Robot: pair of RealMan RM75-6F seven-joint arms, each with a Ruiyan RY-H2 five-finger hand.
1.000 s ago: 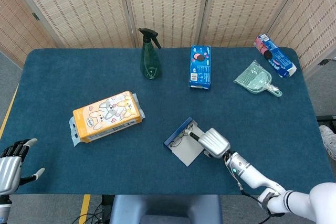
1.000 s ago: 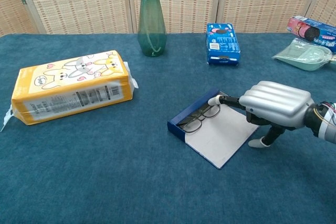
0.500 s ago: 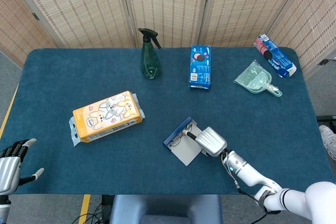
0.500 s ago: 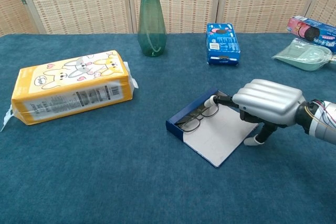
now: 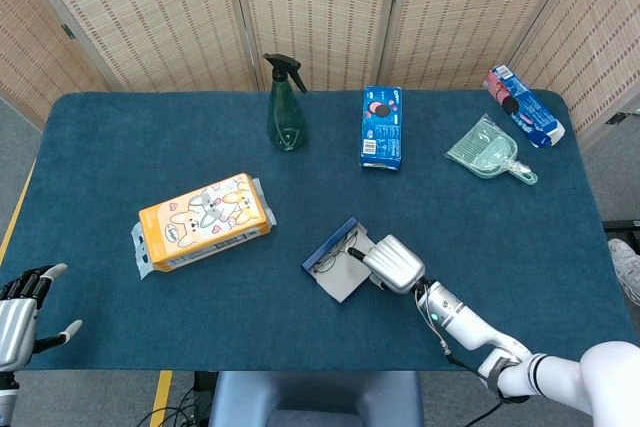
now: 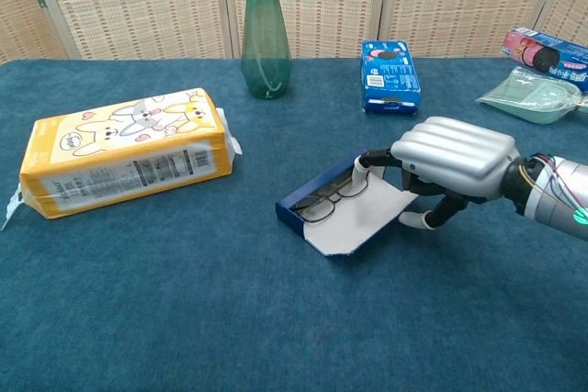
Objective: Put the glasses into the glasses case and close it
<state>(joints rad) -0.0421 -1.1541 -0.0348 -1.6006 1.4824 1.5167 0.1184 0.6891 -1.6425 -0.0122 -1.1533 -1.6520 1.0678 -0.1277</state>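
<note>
Hidden: right hand (image 6: pixel 450 164) covers the case flap's far edge; whether it grips, unclear.
Case: glasses case (image 6: pixel 323 211) open, glasses (image 6: pixel 333 199) inside.
Left hand (image 5: pixel 20 322): empty, fingers apart.

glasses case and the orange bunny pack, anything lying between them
Nothing: between the glasses case and the orange bunny pack only bare blue cloth shows, clearest in the head view.

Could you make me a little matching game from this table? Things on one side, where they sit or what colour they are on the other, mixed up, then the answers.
Things:
1. spray bottle
2. glasses
3. tissue pack
4. dustpan

Descriptions:
A. orange, with cartoon rabbits
B. pale green, near the far right of the table
C. lying in the open blue glasses case
D. dark green, upright at the back

Pairs: 1-D, 2-C, 3-A, 4-B
</note>
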